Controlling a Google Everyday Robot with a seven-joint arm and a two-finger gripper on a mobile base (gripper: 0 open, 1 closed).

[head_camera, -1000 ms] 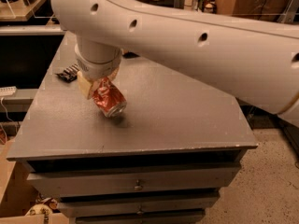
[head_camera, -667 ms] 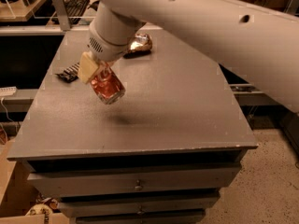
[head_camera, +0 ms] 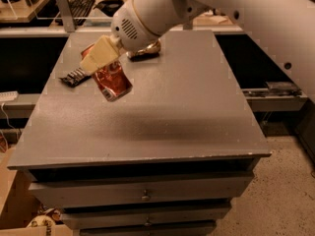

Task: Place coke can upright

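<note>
glossy coke can (head_camera: 112, 80) in jaws, matt table (head_camera: 187, 112)

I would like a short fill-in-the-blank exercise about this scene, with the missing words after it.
1. The gripper is shut on a ___ coke can.
2. The can is ___, not upright.
3. Gripper and can hang ___ the cabinet top, without touching it.
4. A flat dark candy bar lies ___ the cabinet top.

Missing words: red; tilted; above; on
</note>
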